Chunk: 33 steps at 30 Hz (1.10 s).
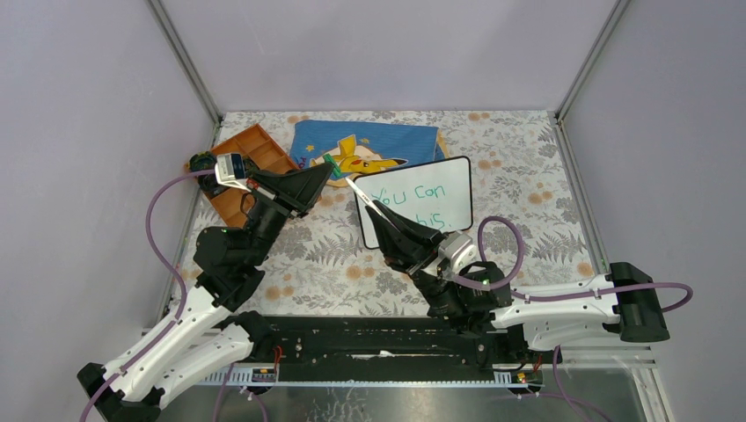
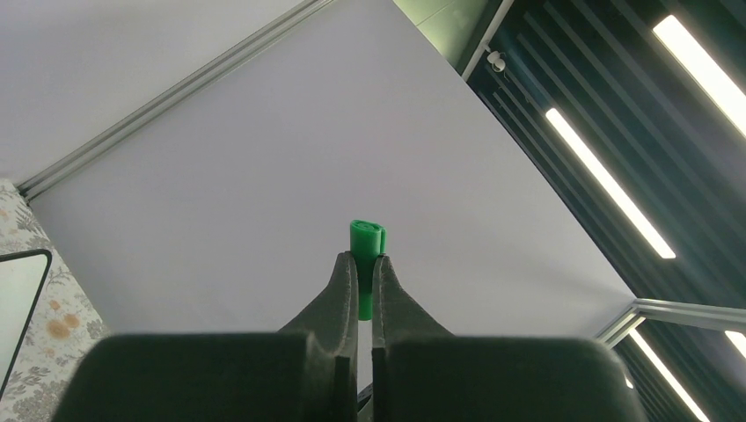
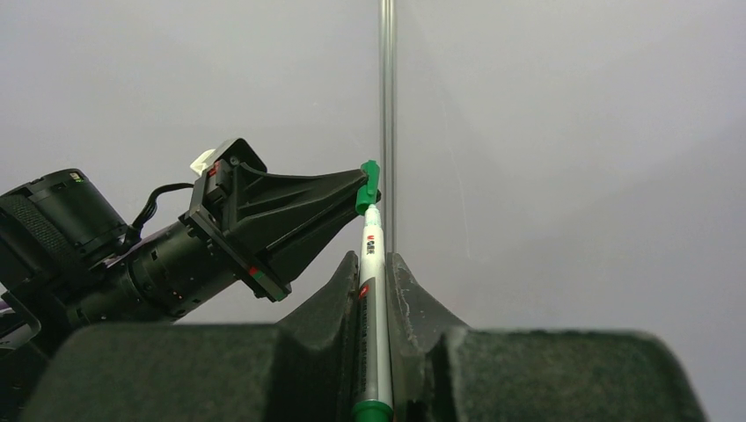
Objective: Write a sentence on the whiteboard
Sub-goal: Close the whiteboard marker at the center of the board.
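Observation:
The whiteboard lies on the floral cloth at centre right; its corner shows in the left wrist view. Green words of the sentence read "You can", with "his" below; the rest is hidden behind my right gripper. My right gripper is shut on a white marker and holds it raised, pointing up and left. My left gripper is shut on the green marker cap. The marker's tip end is just short of the cap's mouth.
A blue Pikachu cloth lies behind the board. An orange compartment tray sits at the back left, next to the left wrist. Grey enclosure walls with metal posts stand on three sides.

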Tool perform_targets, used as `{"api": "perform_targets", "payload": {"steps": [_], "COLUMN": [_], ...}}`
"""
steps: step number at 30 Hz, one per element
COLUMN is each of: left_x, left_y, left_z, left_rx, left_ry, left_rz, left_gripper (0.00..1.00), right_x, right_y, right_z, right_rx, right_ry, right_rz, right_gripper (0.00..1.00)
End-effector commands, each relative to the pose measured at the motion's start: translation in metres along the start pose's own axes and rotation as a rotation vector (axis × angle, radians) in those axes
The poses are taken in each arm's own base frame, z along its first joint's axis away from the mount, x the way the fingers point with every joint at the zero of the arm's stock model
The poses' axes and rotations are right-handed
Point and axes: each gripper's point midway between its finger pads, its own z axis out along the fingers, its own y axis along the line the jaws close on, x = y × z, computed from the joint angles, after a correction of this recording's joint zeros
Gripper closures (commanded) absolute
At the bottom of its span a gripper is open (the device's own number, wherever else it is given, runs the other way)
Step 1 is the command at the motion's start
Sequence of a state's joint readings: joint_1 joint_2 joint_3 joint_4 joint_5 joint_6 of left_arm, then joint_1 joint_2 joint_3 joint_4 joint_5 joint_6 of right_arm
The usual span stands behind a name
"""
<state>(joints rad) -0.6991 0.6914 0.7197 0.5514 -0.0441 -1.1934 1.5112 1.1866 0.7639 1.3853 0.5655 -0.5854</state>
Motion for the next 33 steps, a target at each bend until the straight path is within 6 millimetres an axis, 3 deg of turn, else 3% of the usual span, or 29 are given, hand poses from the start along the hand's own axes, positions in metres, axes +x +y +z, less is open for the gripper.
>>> {"api": "perform_targets", "payload": {"steps": [1,33], "left_x": [-0.0059,-0.0003], "left_y": [-0.0145,-0.0087], "left_z": [0.0001,-0.0042], "left_rx": [0.045,0.040], "left_ry": [-0.014,0.007], "left_rz": [0.014,-0.007], "left_gripper": [1.00,1.00], "right_x": [-0.0164,-0.0201], "right_y": [-0.0024,-0.0019], "right_z": [0.0050,0.0093], "right_rx": [0.017,0.026], "right_ry": [-0.043,-0.058], "right_rz": [0.056,0.051], "right_gripper": [1.00,1.00]}}
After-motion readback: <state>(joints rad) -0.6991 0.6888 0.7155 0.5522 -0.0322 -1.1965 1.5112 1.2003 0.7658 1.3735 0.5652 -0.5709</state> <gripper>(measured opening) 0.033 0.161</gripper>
